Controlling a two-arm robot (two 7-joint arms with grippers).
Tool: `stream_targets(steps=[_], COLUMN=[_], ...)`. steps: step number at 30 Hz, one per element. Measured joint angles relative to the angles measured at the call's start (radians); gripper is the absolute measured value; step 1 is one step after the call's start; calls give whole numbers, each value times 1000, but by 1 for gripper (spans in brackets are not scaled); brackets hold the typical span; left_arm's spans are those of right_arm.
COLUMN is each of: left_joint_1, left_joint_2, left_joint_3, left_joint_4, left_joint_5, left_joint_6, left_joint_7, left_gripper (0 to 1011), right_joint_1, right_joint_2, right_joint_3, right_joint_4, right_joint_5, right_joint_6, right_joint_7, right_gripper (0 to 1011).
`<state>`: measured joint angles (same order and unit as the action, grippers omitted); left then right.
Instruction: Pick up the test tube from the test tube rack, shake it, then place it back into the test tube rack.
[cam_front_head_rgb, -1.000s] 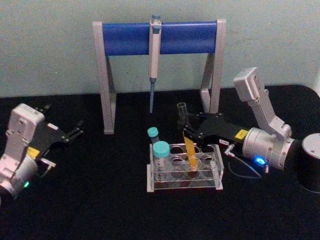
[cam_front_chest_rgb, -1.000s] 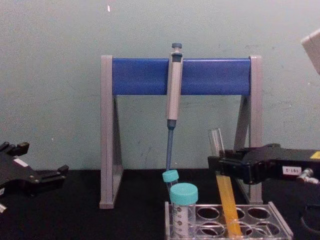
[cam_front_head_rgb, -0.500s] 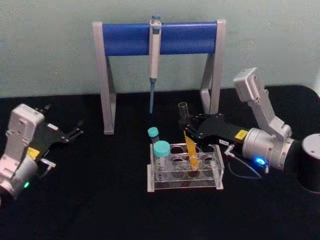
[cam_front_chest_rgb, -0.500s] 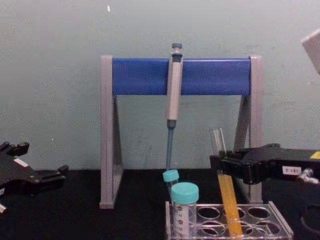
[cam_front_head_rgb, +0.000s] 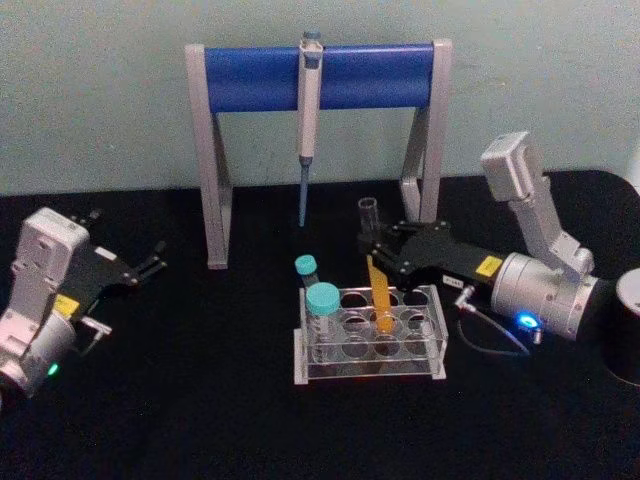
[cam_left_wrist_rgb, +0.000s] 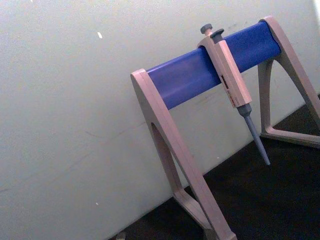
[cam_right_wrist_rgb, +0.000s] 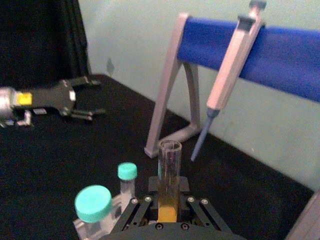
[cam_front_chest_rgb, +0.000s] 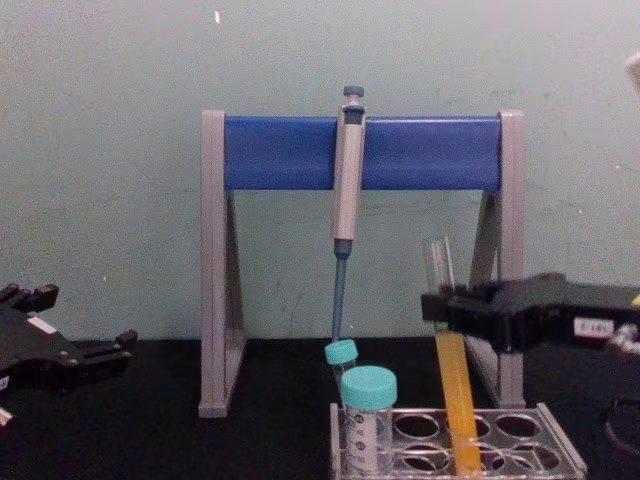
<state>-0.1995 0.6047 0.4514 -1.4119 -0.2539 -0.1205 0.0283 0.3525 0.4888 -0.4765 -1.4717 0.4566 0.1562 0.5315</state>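
Note:
The test tube (cam_front_head_rgb: 380, 295) is a slim glass tube holding orange-yellow liquid. It leans slightly, with its lower end still inside a front-row hole of the clear test tube rack (cam_front_head_rgb: 300, 362). My right gripper (cam_front_head_rgb: 372, 245) reaches in from the right and is shut on the tube's upper part, below the open mouth. The chest view shows the tube (cam_front_chest_rgb: 455, 400) gripped by the right gripper (cam_front_chest_rgb: 437, 305) above the rack (cam_front_chest_rgb: 565, 452). In the right wrist view the tube (cam_right_wrist_rgb: 169, 160) stands between the jaws. My left gripper (cam_front_head_rgb: 130, 240) rests open at the far left.
Two teal-capped tubes (cam_front_head_rgb: 322, 300) (cam_front_head_rgb: 306, 265) stand at the rack's left end. Behind the rack rises the grey-and-blue pipette stand (cam_front_head_rgb: 250, 78) with a pipette (cam_front_head_rgb: 309, 110) hanging from it. A dark cylinder (cam_front_head_rgb: 630, 335) sits at the right edge.
My right gripper has risen a little with the test tube, drawing it up and straighter in its hole. The left arm has not moved.

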Motion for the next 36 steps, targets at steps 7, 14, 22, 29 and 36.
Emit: stream_targets(steps=[7,14,22,29,36], left_joint_1=[0,0,0,0,0], left_joint_2=[0,0,0,0,0], left_joint_3=[0,0,0,0,0], left_joint_4=[0,0,0,0,0], left_joint_5=[0,0,0,0,0], left_joint_6=[0,0,0,0,0], left_joint_7=[0,0,0,0,0], left_gripper=[1001,1001,1001,1001,1001], right_joint_1=[-17,-43,-71,-77,-80], right_joint_2=[15,20,-7,-20,-29], right_joint_3=[37,85,127,135,141], right_joint_4=[-44,-92,-90,-78,-77], right_joint_5=[73,131,127,87,66], right_joint_6=[-21,-105,-240,-270,-274], right_joint_7=[23,17,-25,-43,-44], right_gripper=[221,221,221,221,221])
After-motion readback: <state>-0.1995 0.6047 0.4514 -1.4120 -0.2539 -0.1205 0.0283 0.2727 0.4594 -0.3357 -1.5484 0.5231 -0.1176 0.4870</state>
